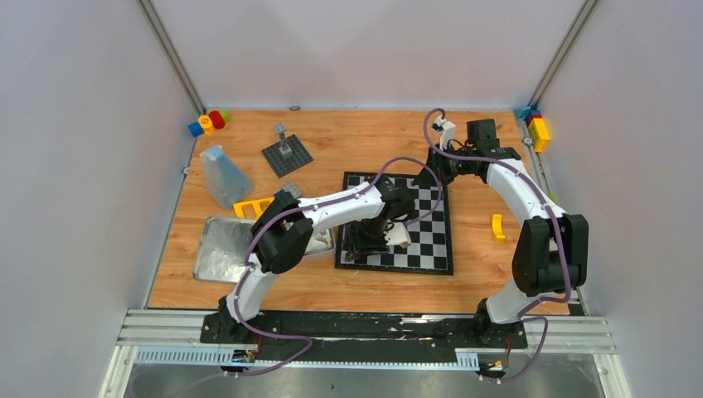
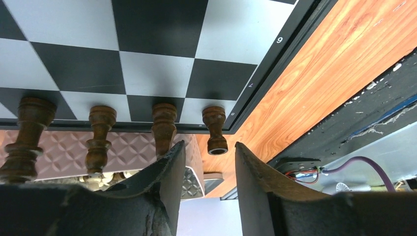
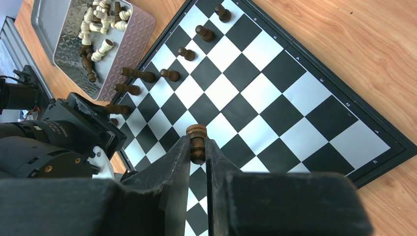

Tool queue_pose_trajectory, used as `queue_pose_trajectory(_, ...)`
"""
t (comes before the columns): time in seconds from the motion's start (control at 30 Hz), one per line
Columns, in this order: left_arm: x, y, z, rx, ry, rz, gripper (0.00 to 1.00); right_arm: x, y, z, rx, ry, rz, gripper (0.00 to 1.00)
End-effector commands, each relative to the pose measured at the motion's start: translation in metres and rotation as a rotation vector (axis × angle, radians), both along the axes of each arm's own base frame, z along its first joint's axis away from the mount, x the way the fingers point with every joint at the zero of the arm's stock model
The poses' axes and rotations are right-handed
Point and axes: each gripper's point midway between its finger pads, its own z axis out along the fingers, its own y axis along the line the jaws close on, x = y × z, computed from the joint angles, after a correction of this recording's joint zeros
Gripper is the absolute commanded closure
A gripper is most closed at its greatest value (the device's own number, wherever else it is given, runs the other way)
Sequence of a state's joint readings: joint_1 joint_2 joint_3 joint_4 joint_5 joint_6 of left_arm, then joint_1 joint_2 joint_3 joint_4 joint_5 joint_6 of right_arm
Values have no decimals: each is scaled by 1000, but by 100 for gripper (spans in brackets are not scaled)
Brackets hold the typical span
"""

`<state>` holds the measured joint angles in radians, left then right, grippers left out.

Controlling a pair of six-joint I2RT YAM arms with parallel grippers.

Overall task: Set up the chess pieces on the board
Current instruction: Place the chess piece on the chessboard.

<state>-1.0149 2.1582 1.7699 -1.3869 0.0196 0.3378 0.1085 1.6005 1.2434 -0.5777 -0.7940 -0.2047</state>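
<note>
**Brown chess piece (image 3: 197, 132) pinched in right gripper (image 3: 197, 147); left gripper (image 2: 209, 150) spread**

I am holding it over the board (image 3: 275, 93), right jaws pinching its stem. The left jaws are standing apart with nothing between them, at a board corner beside the metal tin (image 3: 46, 24). A dark corner piece (image 2: 216, 129) is standing just beyond their tips, ending a row of dark pieces (image 2: 101, 135). Cream and dark spare pieces (image 3: 101, 46) are lying in the tin on the counter (image 1: 332, 141).
</note>
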Motion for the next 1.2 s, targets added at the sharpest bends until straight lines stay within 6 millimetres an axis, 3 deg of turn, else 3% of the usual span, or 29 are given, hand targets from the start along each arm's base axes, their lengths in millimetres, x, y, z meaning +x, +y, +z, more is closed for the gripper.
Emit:
queue_pose_trajectory(0.0, 4, -15, 40, -116, -66, 10, 48, 4, 1, 16, 14, -68, 15, 100)
queue_pose_trajectory(0.27, 7, -13, 92, -308, -81, 51, 42, 9, 0, 20, -19, -73, 6, 100)
queue_pose_trajectory(0.47, 23, 8, 126, -468, -67, 166, 39, 15, 7, 17, -95, -95, 19, 100)
queue_pose_trajectory(0.73, 56, 39, 164, -693, -96, 369, 30, 19, 48, -4, -241, -83, 103, 100)
queue_pose_trajectory(0.93, 92, 82, 174, -798, -145, 596, 23, -5, 86, -27, -384, -52, 241, 100)
queue_pose_trajectory(1.17, 122, 132, 175, -840, -217, 828, 17, -30, 116, -52, -522, 4, 373, 100)
